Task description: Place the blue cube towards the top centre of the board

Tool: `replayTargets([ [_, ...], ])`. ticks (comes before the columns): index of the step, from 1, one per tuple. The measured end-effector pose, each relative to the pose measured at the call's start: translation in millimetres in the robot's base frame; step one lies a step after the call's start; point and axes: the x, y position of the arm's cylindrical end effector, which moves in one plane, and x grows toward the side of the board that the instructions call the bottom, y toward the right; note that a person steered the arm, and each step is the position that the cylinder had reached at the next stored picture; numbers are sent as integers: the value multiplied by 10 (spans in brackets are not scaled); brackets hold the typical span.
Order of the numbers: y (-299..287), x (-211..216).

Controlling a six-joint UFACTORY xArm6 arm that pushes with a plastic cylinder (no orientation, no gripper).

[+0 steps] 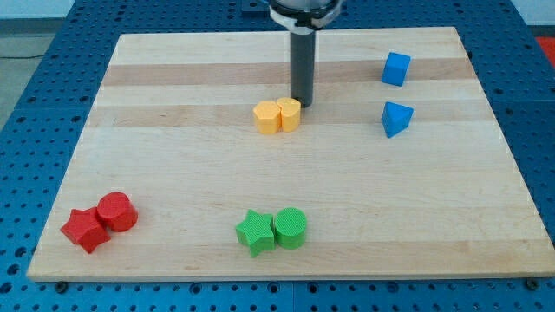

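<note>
you've got no end effector here, just my tip (302, 104) holding nothing, touching the yellow blocks (277, 115) mid-counter (173, 173). blue cube (395, 68) sits far right, well apart, blue wedge (396, 118) just nearer.

A pale wooden board (173, 173) with lengthwise grain lies on a blue perforated table (52, 61). Near the view's top right sits a blue cube (395, 68), with a blue wedge-shaped block (396, 118) just below it, apart. Around the upper middle, two yellow blocks (277, 115) touch side by side. At the bottom left a red star (84, 230) touches a red cylinder (116, 211). At the bottom centre a green star (254, 231) touches a green cylinder (290, 228).
</note>
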Motion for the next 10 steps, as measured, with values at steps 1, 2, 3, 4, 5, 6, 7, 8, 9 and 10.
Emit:
replayTargets([
  [1, 283, -13],
  [2, 598, -12],
  [3, 997, -69],
  [4, 1649, -220],
  [5, 1880, -381],
  [6, 1664, -510],
  [7, 1390, -639],
  [8, 1059, -711],
  [9, 624, -787],
  [10, 270, -790],
])
